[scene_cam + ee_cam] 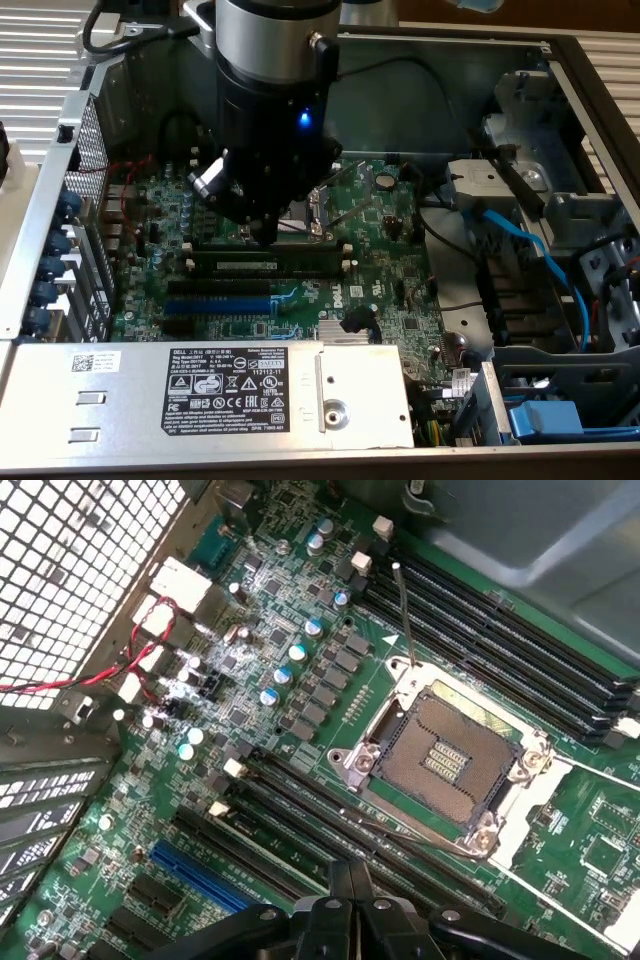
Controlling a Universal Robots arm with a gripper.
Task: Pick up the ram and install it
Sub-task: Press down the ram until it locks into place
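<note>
Dominating the exterior view's foreground, a silver power supply (200,395) is showing a black Dell label with rows of certification marks; the smaller print is too fine to read. Behind it, the green motherboard (390,215) is carrying a white Dell logo. The gripper (262,232) is hanging low over the memory slots (265,258), its fingers (352,895) pressed together, gripping nothing. The ram (275,267) is lying seated in one black slot, its pale label facing the exterior camera, just beside the fingertips. The wrist view is revealing the open CPU socket (440,760), which the arm is hiding from outside, plus a blue expansion slot (195,878). Blue cables (530,245) are trailing at the exterior view's right.
</note>
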